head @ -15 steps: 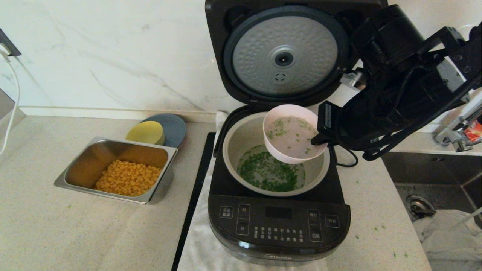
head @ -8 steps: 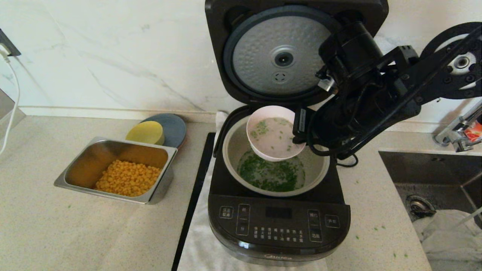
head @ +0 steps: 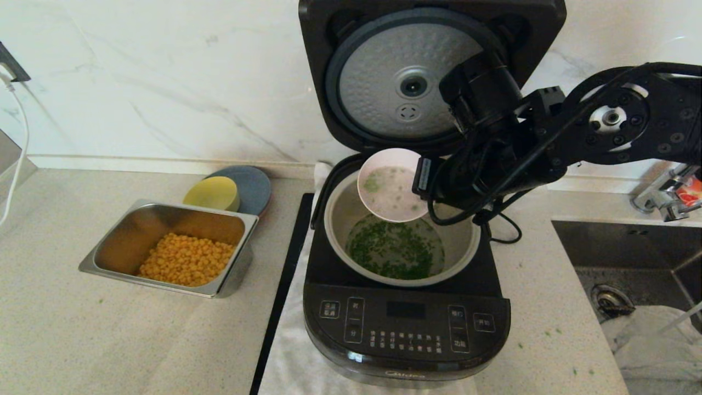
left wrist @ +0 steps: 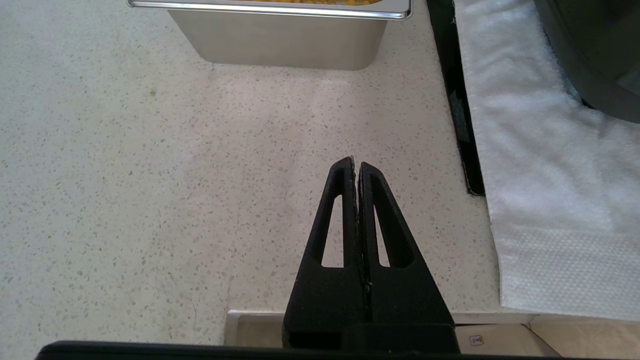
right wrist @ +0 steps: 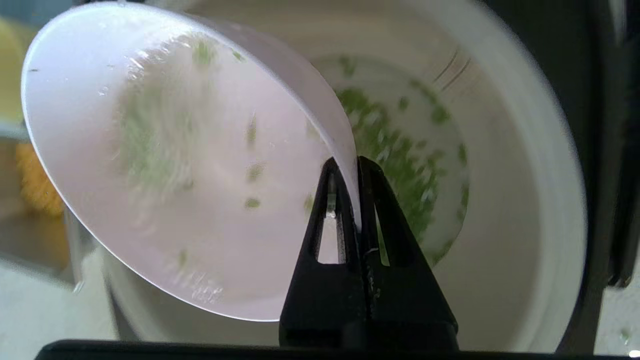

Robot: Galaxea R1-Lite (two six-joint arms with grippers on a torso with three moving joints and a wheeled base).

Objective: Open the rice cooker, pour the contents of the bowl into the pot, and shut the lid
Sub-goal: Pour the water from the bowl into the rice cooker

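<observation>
right gripper (right wrist: 357, 167): fingers pinched on the rim of the bowl (head: 390, 186), one inside, one outside; sits centre-right of the head view, over the back of the pot

bowl: tipped partway above the back left part of the pot (head: 458, 238), pink inside facing the front left; still holding liquid (a pool with green bits floating in it)

pot contents: chopped green herb bits in clear liquid (head: 396, 251) lie on the pot bottom, lower centre of the pot

rice cooker (head: 406, 323): centre of the head view, on a white towel (left wrist: 540, 200); button panel faces the bottom of the frame

lid (head: 406, 82): swung up and back, upright at top centre, dimpled silver disc facing the camera

left gripper (left wrist: 357, 167): fingers pressed together, holding nothing; parked over bare speckled counter (left wrist: 150, 175), near the front wall of the steel tray

steel tray (head: 170, 247): left of the cooker, corn kernels (head: 186, 266) inside

yellow dish (head: 213, 193): behind the tray, resting on a blue-grey plate (head: 252, 186)

sink (head: 630, 258): right edge of the head view
</observation>
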